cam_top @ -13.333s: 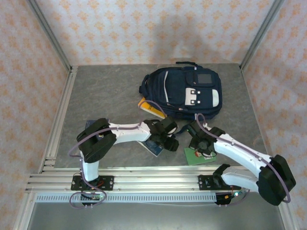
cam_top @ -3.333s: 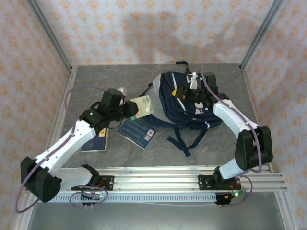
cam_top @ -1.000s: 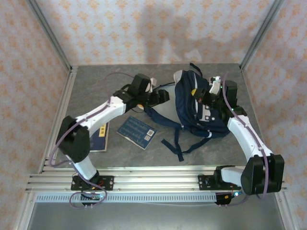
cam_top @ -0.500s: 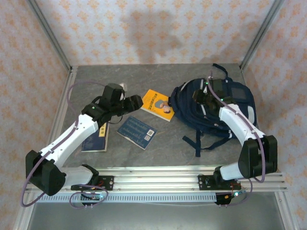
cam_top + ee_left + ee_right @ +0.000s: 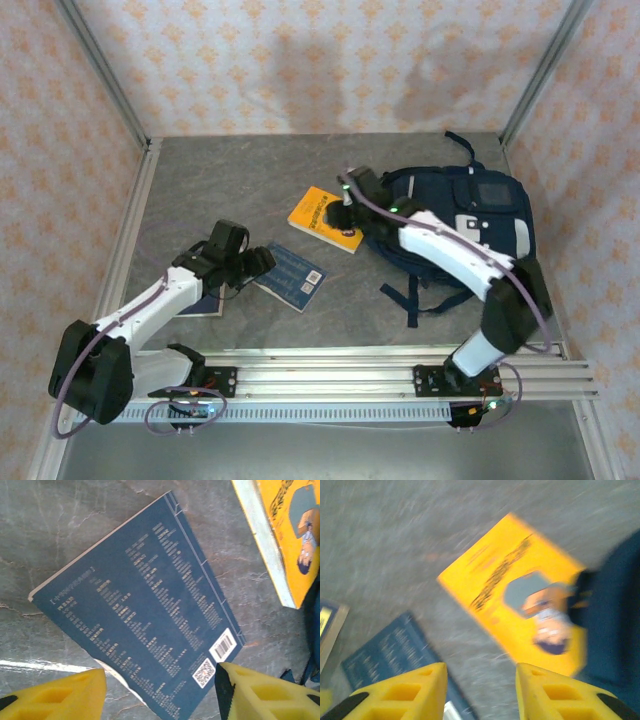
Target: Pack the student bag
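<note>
- Bag (image 5: 490, 212) lies flat toward the far right corner of the table (image 5: 220, 190), patches up, straps (image 5: 413, 297) trailing toward the near edge.
- Left claw (image 5: 160, 674): fingers spread wide, nothing between them, hanging over the blue book (image 5: 292, 278) mid-table.
- Right claw (image 5: 480, 668): fingers apart and empty, over the yellow book (image 5: 312, 212), which lies just left of the bag.

Risks
- Both books lie flat on the table with no raised edge to catch. Fingers may skate across a cover, or shove the book along instead of lifting it.
- The yellow book's right corner meets the bag. A push from the left could wedge it under the fabric (worse than where it lies now).
- The loose straps lie near the right arm's path and could snag and drag the bag.
- The two claws work close together around neighbouring books, so a wide swing risks a knock.

Hard to make out
- Bag mouth: I cannot tell whether it is zipped or open, or which way it faces.
- The right wrist view is smeared by motion, so cover details are unreadable.
- A third dark book (image 5: 208, 304) by the near left is largely under the left arm.
- Whether the yellow book's corner sits on or under the bag edge: unclear.
</note>
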You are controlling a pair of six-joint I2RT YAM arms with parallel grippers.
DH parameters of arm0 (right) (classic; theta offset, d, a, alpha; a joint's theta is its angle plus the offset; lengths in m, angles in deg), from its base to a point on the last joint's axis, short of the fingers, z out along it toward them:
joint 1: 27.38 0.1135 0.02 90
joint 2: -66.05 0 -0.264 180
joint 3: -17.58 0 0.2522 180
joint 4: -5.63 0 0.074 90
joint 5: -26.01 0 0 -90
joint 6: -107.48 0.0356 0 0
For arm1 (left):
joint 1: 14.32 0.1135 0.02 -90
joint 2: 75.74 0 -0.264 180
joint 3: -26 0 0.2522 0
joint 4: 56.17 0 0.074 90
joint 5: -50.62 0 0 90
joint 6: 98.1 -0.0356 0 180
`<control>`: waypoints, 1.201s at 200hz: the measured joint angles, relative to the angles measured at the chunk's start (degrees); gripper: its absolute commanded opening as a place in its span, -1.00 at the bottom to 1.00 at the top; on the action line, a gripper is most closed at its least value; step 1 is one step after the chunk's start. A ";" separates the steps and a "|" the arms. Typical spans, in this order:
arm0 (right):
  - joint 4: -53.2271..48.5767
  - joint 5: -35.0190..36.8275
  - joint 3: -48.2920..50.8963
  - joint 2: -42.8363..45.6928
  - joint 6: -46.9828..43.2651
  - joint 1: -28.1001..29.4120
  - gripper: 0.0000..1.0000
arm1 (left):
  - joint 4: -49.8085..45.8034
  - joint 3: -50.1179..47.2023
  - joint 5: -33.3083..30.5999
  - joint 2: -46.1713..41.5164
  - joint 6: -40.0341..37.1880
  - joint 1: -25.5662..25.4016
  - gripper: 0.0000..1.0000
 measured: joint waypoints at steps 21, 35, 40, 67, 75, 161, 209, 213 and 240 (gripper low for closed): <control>0.02 -5.64 -1.38 -7.82 2.56 1.99 0.11 | 1.84 -1.77 -0.07 -0.04 1.03 0.37 0.18; -0.07 -8.07 -2.14 -11.87 3.63 2.38 0.13 | 3.26 -3.23 -0.13 -0.04 1.99 1.03 0.18; -0.20 -8.79 -2.64 -13.16 3.76 2.45 0.13 | 3.89 -3.87 -0.26 -0.04 2.19 1.25 0.18; -0.48 -11.41 -6.54 -19.21 4.55 2.45 0.13 | 7.34 -6.88 -0.28 1.14 3.93 2.23 0.18; -0.44 -12.26 -7.43 -20.48 4.59 2.45 0.13 | 8.48 -7.61 -0.24 2.25 4.57 2.32 0.18; -1.11 -22.91 -11.96 -28.39 2.47 2.47 0.09 | 12.92 -9.77 0.83 6.73 6.86 3.10 0.16; -0.81 -28.04 -11.21 -28.41 1.03 3.23 0.06 | 12.90 -9.77 0.85 6.97 6.82 3.10 0.13; -0.81 -28.22 -11.02 -28.41 1.03 3.39 0.05 | 12.90 -9.77 0.85 6.97 6.82 3.10 0.13; -0.61 -30.27 -10.73 -28.39 1.14 3.26 0.06 | 12.87 -9.77 0.90 6.97 6.82 3.10 0.12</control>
